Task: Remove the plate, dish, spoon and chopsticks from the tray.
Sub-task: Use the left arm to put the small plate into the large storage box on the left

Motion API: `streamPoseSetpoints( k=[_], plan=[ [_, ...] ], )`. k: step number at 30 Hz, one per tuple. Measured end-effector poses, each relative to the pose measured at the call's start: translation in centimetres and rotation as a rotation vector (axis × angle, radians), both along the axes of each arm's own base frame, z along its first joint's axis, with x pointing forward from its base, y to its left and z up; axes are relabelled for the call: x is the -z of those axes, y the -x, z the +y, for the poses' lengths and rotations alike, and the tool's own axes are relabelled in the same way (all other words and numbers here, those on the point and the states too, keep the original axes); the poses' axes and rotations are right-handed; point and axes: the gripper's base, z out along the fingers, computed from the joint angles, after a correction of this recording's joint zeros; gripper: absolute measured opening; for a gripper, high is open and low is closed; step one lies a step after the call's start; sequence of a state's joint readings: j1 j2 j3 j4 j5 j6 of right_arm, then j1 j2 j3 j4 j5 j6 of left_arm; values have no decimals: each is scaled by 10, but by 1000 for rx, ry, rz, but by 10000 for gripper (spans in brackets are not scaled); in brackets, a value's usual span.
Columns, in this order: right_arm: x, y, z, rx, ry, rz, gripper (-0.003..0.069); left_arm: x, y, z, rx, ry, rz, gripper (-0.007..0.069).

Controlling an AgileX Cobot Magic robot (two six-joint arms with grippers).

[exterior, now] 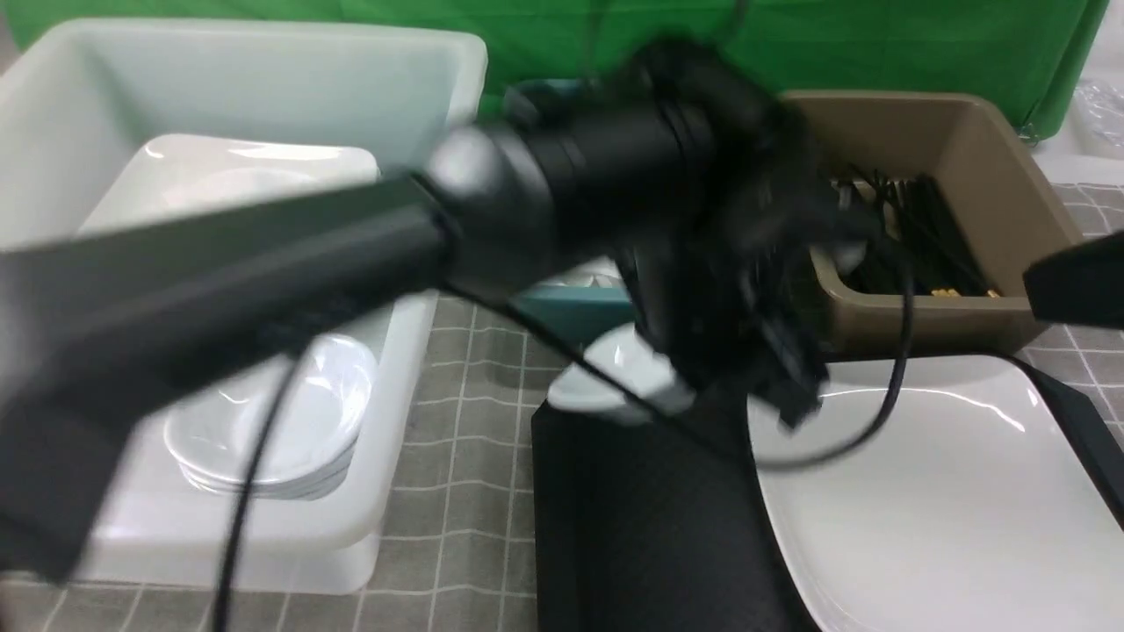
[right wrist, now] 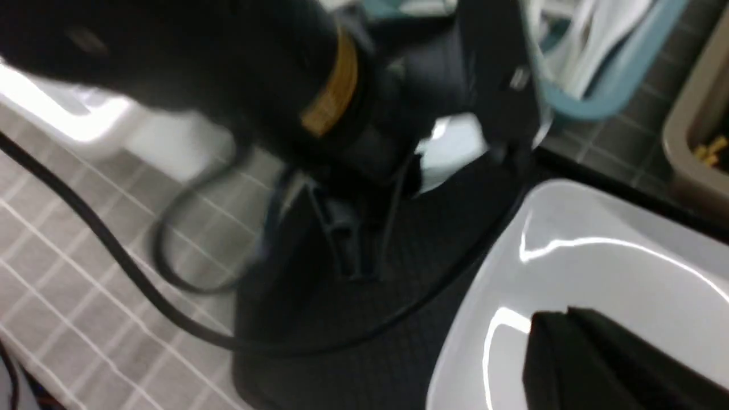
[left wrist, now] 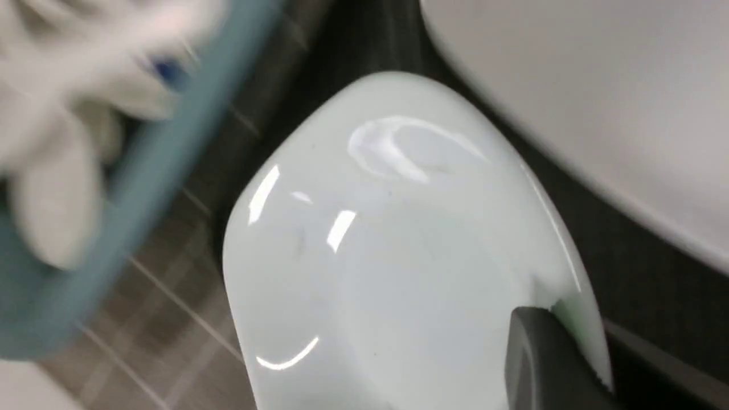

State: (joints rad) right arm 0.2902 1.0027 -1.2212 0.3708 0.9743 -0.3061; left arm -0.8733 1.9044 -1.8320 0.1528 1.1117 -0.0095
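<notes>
tray (exterior: 632, 527): black, nearest me on the bench (exterior: 457, 456). No spoon or chopsticks show on its bare part, though my left arm hides some of it.
plate (exterior: 948, 500): not yet cleared, lying on the tray's right side.
right pincer (right wrist: 569, 341): clenched, above the plate, with nothing in it that I can see.
dish (left wrist: 387, 256): at the tray's far left corner, not yet cleared.
left pincer (left wrist: 555, 341): grasping the dish by its rim, with one finger showing on the edge.
white tub (exterior: 263, 88): left of the tray, holding white crockery. I judge it the place for dish and plate.
teal tub (exterior: 571, 307): just beyond the tray, with white spoons (right wrist: 581, 40) inside. I judge the spoon is among them.
brown tub (exterior: 966, 132): farthest right, with black chopsticks (exterior: 922, 237) inside, likely done.
left to do: the dish, then the plate.
</notes>
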Motion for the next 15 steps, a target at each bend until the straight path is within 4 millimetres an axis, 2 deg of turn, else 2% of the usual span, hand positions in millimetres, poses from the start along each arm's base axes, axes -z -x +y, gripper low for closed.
streamPoseSetpoints(
  k=[3,6,7,8,9,10,11,12,14,15],
  plan=[
    [-8,2,2,-7,-31,-18,38,-68,0,35,-65,148,-113,33],
    [-14,2,7,-49,-82,-36,31,-112,-4,92,-193,204,-178,33],
    [-14,2,7,-53,-85,-40,30,-116,-5,99,-211,206,-184,33],
    [-15,0,11,-81,-103,-42,28,-125,-7,124,-277,204,-191,33],
    [-15,-2,13,-95,-113,-38,27,-127,-9,141,-321,201,-193,33],
    [-14,-3,15,-101,-116,-31,27,-127,-8,142,-321,200,-193,33],
    [-10,-8,20,-122,-119,-11,27,-125,-11,165,-387,181,-188,33],
    [-6,-13,27,-149,-114,11,27,-117,-11,180,-431,153,-163,33],
    [3,-20,41,-197,-100,47,27,-101,-10,200,-491,116,-118,33],
    [4,-20,43,-209,-98,51,27,-101,-9,204,-502,115,-115,33]
  ],
)
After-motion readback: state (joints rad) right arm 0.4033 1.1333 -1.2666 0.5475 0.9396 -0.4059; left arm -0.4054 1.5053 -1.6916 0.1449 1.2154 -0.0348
